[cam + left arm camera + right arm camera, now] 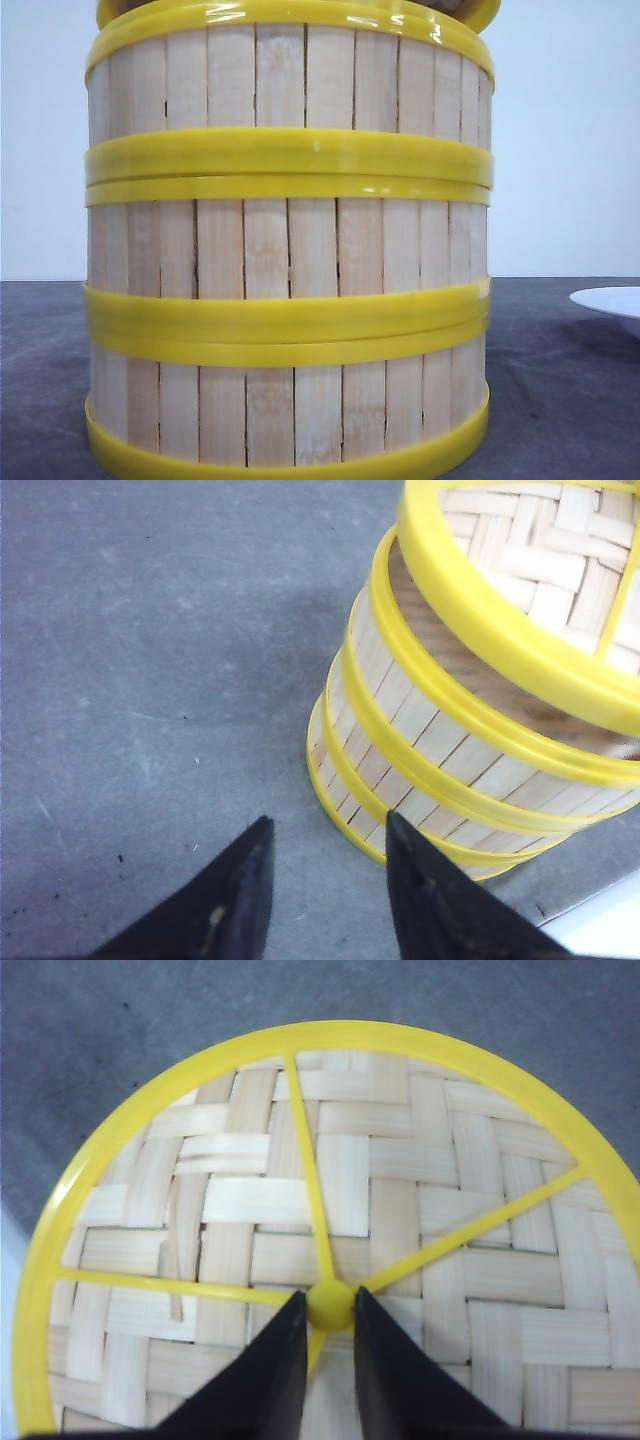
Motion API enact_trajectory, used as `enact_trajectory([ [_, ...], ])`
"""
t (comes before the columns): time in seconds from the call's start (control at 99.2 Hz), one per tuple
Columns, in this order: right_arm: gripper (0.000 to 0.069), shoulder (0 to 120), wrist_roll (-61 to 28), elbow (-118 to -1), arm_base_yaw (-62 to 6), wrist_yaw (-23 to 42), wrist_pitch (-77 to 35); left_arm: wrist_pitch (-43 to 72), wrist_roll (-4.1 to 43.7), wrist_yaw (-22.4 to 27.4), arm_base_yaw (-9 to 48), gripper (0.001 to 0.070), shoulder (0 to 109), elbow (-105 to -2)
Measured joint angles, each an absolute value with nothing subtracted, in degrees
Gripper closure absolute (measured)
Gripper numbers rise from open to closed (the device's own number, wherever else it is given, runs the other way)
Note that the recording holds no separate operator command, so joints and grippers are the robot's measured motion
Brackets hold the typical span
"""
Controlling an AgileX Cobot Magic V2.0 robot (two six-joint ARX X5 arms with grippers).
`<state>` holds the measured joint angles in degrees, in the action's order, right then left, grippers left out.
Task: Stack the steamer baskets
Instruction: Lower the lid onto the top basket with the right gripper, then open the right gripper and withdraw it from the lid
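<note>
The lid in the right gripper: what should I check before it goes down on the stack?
1. Three steamer baskets stacked, rims aligned: ok.
2. Right gripper pinching the lid at its centre: ok.
3. Lid seated flat: not yet, it is still held in the right gripper.
4. Left gripper open, holding nothing: ok.
5. White plate apart from the stack: ok.

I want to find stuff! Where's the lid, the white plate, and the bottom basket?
lid (330, 1303), right wrist view, its yellow middle knob.
white plate (612, 301), front view, its rim at the right edge.
bottom basket (290, 412), front view, its pale slat wall.
</note>
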<state>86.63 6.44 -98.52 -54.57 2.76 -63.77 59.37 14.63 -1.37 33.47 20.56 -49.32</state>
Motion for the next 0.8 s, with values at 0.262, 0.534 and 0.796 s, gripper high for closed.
enact_trajectory([
  [0.262,0.0639,86.67,6.52,-97.36,-54.7,2.72,-63.42,59.37,14.63,-1.39,33.47,0.0511,20.56,-49.32],
  [0.534,0.0639,86.7,7.38,-94.94,-54.87,1.02,-60.36,59.4,14.63,-1.37,33.47,0.0511,20.56,-49.32],
  [0.796,0.0639,86.8,7.6,-93.73,-54.89,1.48,-60.66,59.42,14.63,-1.37,33.47,0.0511,20.56,-49.32],
])
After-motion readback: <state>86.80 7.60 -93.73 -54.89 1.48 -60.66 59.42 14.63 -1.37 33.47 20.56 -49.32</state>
